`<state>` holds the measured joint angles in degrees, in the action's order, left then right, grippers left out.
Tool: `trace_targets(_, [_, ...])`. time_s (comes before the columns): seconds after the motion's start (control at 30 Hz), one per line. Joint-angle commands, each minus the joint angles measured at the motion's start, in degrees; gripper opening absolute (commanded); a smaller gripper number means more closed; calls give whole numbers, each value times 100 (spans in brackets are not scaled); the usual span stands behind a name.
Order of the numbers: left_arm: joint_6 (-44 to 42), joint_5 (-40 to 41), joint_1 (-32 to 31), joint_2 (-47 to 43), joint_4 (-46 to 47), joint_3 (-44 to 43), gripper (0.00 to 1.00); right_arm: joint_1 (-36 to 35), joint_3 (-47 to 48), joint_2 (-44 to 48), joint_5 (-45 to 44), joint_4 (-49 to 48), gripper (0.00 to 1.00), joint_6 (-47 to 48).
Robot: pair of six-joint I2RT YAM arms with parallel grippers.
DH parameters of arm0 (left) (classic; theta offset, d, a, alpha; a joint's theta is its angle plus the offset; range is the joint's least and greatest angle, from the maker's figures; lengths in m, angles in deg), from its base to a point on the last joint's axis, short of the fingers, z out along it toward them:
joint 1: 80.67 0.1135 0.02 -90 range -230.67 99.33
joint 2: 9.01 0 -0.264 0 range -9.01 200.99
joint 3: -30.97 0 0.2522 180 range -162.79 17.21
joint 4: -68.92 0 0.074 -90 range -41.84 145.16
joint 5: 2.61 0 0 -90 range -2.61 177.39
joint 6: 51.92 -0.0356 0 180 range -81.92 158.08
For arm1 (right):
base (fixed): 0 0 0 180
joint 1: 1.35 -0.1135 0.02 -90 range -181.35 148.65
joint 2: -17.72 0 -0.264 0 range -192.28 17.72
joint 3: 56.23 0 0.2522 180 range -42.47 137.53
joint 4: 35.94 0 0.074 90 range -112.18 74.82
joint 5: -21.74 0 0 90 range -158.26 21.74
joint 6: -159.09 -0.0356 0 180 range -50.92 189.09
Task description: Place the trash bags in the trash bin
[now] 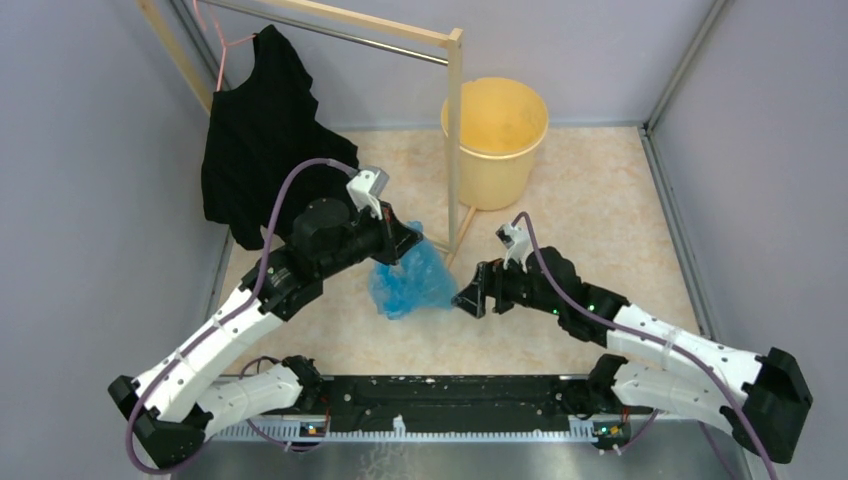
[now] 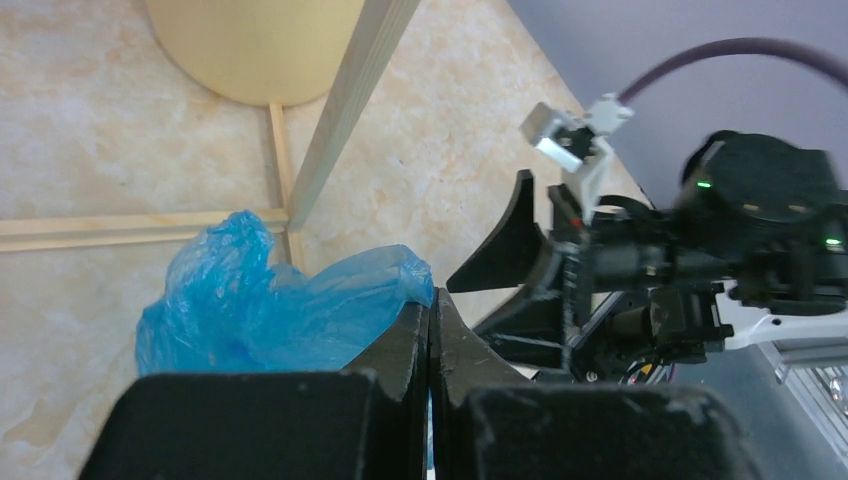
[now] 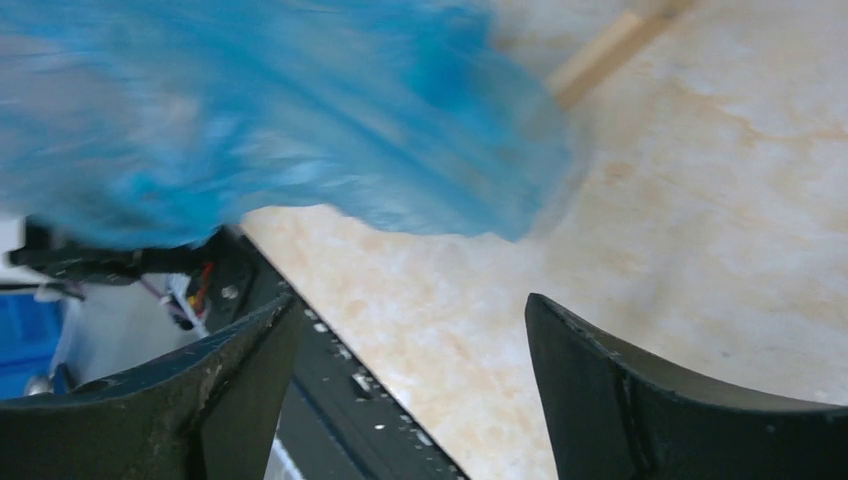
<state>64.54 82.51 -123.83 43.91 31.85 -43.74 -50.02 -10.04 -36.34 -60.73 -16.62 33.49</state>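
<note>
Lighting was even and diffuse; shadows on the beige marbled tabletop [image 1: 600,230] were faint. Overhead view sharp. Right wrist view: crumpled translucent blue plastic bag [image 3: 280,110] was smeared by blur.

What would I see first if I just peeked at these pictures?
A crumpled blue trash bag in the middle, pinched by the left pincer, while the right pincer gapes open beside it. Behind stand the yellow-orange trash bin and a black top hanging on the wooden rack.

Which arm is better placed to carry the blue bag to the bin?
Left: the left gripper is shut on the blue trash bag; the right gripper stands open, holding nothing.
</note>
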Motion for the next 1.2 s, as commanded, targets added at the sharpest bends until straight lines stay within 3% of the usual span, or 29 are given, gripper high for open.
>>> trace_targets(0.0, [5, -322, 0, 135, 507, 5, 0, -510, 386, 423, -118, -575, 85, 97])
trace_targets(0.2, [53, -315, 0, 128, 429, 29, 0, -994, 697, -423, 231, -1935, 80, 72])
trace_targets(0.4, [149, -380, 0, 25, 456, 111, 0, -1150, 1288, -1046, -186, -1930, 66, 315])
trace_targets(0.6, [70, -355, 0, 44, 419, 122, 0, -1431, 1724, -1500, -675, -1727, 64, 551])
trace_targets(0.7, [16, -349, 0, 53, 402, 92, 0, -1444, 1630, -1505, -996, -1826, 47, 426])
trace_targets(0.8, [-21, -214, 0, 30, 310, 77, 0, -1437, 1492, -1337, -1567, -1662, 1, 222])
trace_targets(0.83, [-38, -85, 0, 0, 238, 68, 2, -1427, 1471, -1226, -1974, -1337, 0, 84])
trace_targets(0.9, [-92, 292, 0, -47, 28, 49, 24, -1304, 1206, -839, -2271, -1072, 0, 32])
trace_targets(0.97, [-150, 435, 5, -128, -137, 88, 62, -818, 772, -346, -1824, -982, 0, -116])
trace_targets(1.07, [-185, 570, 8, -178, -256, 201, 93, -137, -21, 216, -816, -871, 0, -378])
trace_targets(1.17, [-161, 658, 7, -171, -337, 361, 98, 46, -532, 835, -681, -408, 0, -461])
